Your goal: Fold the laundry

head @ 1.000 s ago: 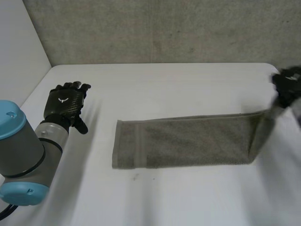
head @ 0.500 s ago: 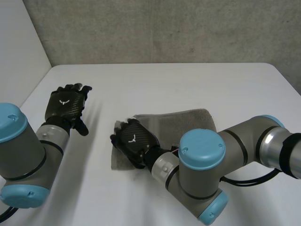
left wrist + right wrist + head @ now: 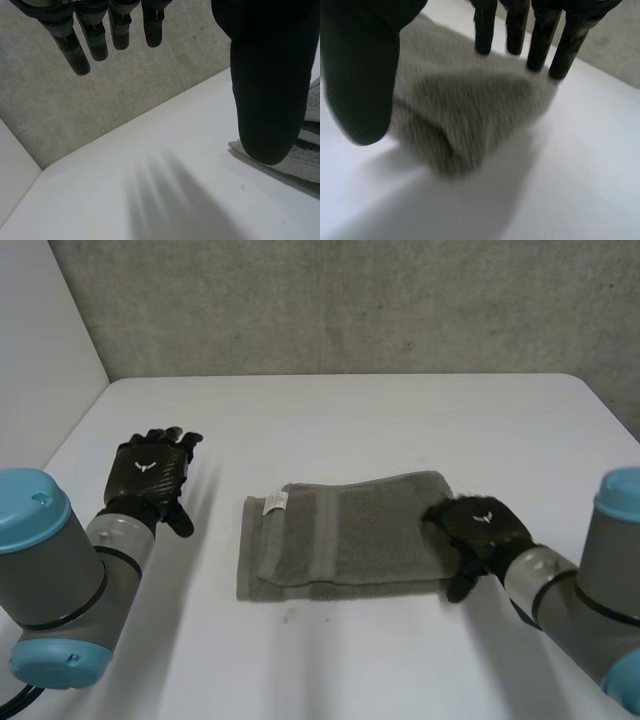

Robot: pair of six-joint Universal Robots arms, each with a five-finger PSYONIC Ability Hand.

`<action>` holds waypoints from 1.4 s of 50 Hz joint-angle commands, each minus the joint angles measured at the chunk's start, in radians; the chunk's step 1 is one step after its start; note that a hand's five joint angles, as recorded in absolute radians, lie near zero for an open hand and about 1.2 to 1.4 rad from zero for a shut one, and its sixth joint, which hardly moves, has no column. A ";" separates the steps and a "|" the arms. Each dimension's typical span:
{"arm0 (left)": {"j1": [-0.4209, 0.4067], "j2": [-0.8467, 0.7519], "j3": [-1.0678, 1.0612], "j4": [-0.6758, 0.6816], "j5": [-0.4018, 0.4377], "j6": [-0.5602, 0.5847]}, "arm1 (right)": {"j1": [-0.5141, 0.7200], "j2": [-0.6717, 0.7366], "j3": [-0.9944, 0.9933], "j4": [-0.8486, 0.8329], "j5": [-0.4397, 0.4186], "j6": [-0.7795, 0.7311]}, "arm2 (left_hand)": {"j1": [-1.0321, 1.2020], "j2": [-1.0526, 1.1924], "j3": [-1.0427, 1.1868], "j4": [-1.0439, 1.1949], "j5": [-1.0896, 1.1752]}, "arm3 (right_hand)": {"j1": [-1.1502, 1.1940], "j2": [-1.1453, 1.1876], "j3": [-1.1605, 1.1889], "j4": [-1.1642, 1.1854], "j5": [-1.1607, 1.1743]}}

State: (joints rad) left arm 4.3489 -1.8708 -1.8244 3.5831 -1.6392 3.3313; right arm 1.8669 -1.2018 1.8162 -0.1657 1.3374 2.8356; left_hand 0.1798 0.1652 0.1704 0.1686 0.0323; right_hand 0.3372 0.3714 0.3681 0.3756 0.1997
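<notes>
A grey-green towel (image 3: 340,535) lies folded in half in the middle of the white table (image 3: 350,420), with a small label at its top layer's left end. My right hand (image 3: 480,530) hovers at the towel's right, folded end. In the right wrist view the towel (image 3: 465,115) bulges under the palm, and that hand (image 3: 540,40) is open, its fingers straight and its thumb spread away. My left hand (image 3: 150,472) rests well to the left of the towel, open and holding nothing. Beside the left hand's thumb (image 3: 265,75) a corner of the towel (image 3: 310,165) shows.
A grey concrete wall (image 3: 330,300) rises behind the table's far edge. A white panel (image 3: 40,350) stands along the left side. The table's right corner (image 3: 590,390) is rounded. Both grey arms reach in from the near side.
My right hand carried the towel's right end across to the left end, doubling the towel, then let go, opened and drew back to the right fold. The left hand barely moved.
</notes>
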 commanded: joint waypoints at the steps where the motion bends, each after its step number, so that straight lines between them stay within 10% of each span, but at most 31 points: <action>1: 0.000 -0.001 -0.006 0.006 0.001 0.004 | -0.048 0.022 0.075 -0.143 -0.001 -0.079 | -0.005 0.009 0.004 0.006 -0.032 | 0.743 0.709 0.712 0.705 0.706; 2: 0.000 -0.001 -0.006 0.006 0.001 0.004 | -0.051 0.031 0.069 -0.162 0.005 -0.091 | -0.005 0.009 0.004 0.006 -0.032 | 1.056 1.022 1.025 1.018 1.019; 12: -0.003 0.002 -0.006 0.006 0.001 0.005 | 0.003 0.022 -0.074 -0.190 0.026 -0.193 | -0.005 0.009 0.004 0.006 -0.032 | 1.059 1.025 1.028 1.021 1.022; 20: -0.005 0.007 -0.007 0.005 -0.004 0.005 | 0.409 0.137 -0.329 -0.146 0.011 -0.212 | -0.005 0.009 0.004 0.006 -0.032 | 1.059 1.025 1.028 1.021 1.022; 29: -0.011 0.019 -0.004 -0.006 -0.007 -0.003 | 0.557 0.277 -0.367 -0.092 -0.014 -0.249 | -0.005 0.009 0.004 0.006 -0.032 | 1.005 0.971 0.974 0.966 0.968; 30: -0.011 0.019 -0.004 -0.006 -0.007 -0.003 | 0.557 0.277 -0.367 -0.092 -0.014 -0.249 | -0.005 0.009 0.004 0.006 -0.032 | 1.004 0.970 0.973 0.966 0.967; 32: -0.011 0.022 -0.003 -0.006 -0.007 -0.003 | 0.551 0.262 -0.373 -0.092 0.014 -0.236 | -0.005 0.009 0.004 0.006 -0.032 | -0.163 -0.197 -0.194 -0.201 -0.200; 48: -0.195 0.032 0.218 -0.192 -0.010 -0.187 | 0.289 0.025 -0.405 0.055 0.039 0.358 | -0.005 0.009 0.004 0.006 -0.032 | -0.163 -0.197 -0.194 -0.201 -0.200; 55: -0.282 -0.155 0.385 -0.398 -0.063 -0.377 | 0.256 0.088 -0.445 0.147 -0.021 0.366 | -0.005 0.009 0.004 0.006 -0.032 | -0.163 -0.197 -0.194 -0.201 -0.200; 70: -0.295 -0.314 0.413 -0.425 -0.194 -0.335 | 0.262 0.320 -0.502 0.195 -0.003 0.160 | -0.005 0.009 0.004 0.006 -0.032 | -0.163 -0.197 -0.194 -0.201 -0.200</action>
State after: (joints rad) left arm 4.0491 -2.1609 -1.3994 3.1492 -1.8190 2.9526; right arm 2.1188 -0.9534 1.3283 0.0320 1.3262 3.0786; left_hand 0.1789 0.1648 0.1704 0.1675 0.0323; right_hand 0.2120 0.2296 0.2130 0.2325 0.0604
